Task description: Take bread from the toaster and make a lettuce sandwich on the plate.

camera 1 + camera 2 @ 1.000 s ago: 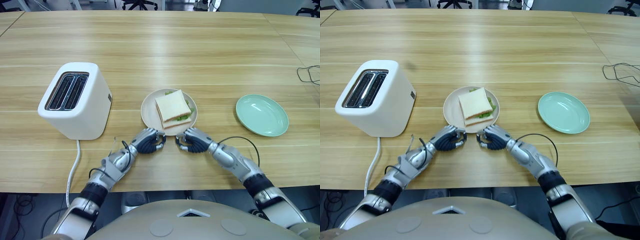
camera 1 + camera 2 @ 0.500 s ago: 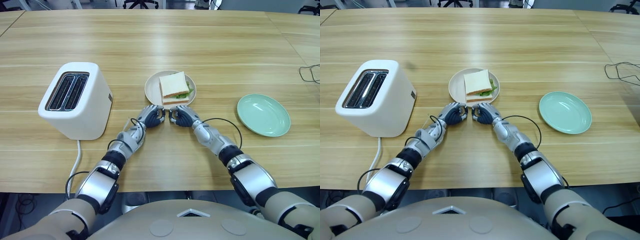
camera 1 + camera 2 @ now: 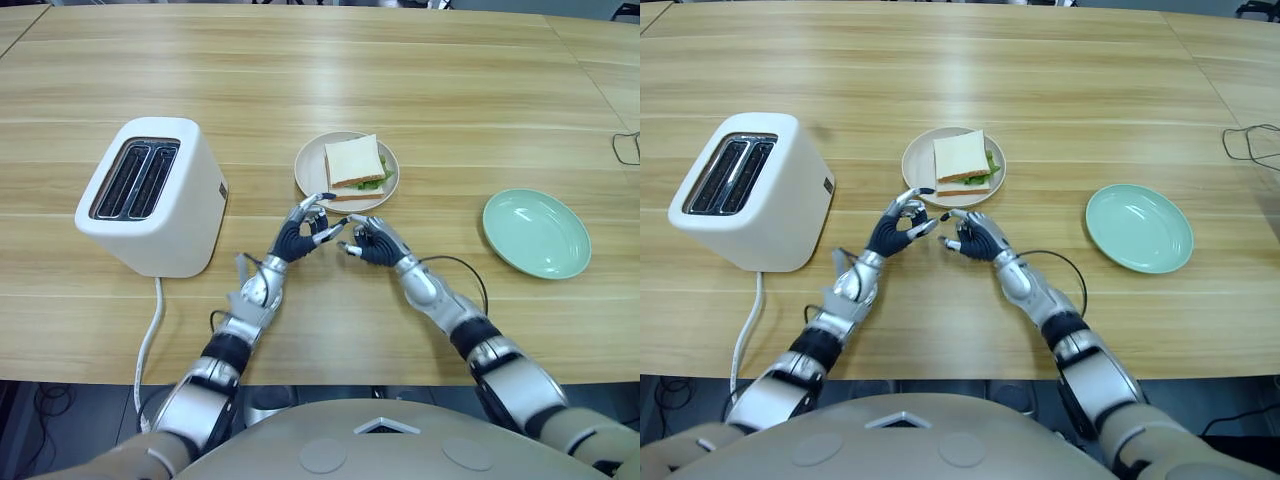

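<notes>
Apparently complete: lettuce sandwich [image 3: 354, 166] lying squarely on the cream plate [image 3: 310, 172], two white slices stacked, green leaf peeking out at the right and near edges. Judged light, soft and easily crushed, with loose layers likely to slide apart. Best taken low at two opposite sides, pinching both slices together gently, or carried by the plate's rim instead.

Just on the near side of the plate and clear of its rim, left hand [image 3: 303, 230] up off the table, wrist cocked, fingers partly open, index pointing toward the plate, holding nothing. Beside it, a little farther from the plate's near rim, right hand [image 3: 370, 240] palm down, fingers loosely curled inward, likewise holding nothing, fingertips close to those of the left.

Well to the left of the plate, white toaster [image 3: 150, 195] with two slots facing up. Well to the right of the plate, pale green dish [image 3: 537, 232].
</notes>
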Tool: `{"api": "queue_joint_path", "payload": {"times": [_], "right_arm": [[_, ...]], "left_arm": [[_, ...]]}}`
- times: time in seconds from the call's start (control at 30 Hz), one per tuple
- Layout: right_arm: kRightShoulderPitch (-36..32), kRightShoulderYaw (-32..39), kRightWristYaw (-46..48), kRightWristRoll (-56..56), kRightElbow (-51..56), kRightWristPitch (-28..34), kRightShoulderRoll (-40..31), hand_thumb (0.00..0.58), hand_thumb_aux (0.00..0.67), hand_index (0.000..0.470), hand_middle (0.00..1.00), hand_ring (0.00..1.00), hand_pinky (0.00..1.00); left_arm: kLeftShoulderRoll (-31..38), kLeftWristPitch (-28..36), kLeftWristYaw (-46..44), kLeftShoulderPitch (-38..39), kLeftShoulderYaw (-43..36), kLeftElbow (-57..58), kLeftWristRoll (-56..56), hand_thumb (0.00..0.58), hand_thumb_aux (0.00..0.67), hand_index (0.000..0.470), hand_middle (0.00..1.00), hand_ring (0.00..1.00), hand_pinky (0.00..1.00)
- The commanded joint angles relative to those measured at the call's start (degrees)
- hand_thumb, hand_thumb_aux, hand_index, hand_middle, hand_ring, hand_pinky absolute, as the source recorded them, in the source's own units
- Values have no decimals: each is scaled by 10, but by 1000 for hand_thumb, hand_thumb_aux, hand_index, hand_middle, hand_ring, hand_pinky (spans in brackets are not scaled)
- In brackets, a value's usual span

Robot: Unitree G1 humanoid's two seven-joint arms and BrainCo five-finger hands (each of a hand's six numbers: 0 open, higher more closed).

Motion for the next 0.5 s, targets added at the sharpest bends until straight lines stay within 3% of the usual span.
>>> {"api": "queue_joint_path", "payload": {"times": [0.03, 0.23, 0.33, 0.5], "right_arm": [[30, -70, 18, 84, -151, 4, -14, 0, 0, 0, 0, 0, 0], [-2, -167, -80, 73, -168, 50, 20, 0, 0, 0, 0, 0, 0], [-26, -178, -142, 33, -132, 70, 39, 0, 0, 0, 0, 0, 0], [-52, -172, -170, 33, -67, 76, 82, 0, 0, 0, 0, 0, 0]], "left_arm": [[9, 24, -16, 22, 55, -143, -73, 0, 0, 0, 0, 0, 0], [-26, 62, 51, -18, 135, -160, -38, 0, 0, 0, 0, 0, 0], [-45, 76, 77, -41, 149, -109, -18, 0, 0, 0, 0, 0, 0], [-65, 61, 110, -64, 153, -52, 15, 0, 0, 0, 0, 0, 0]]}}
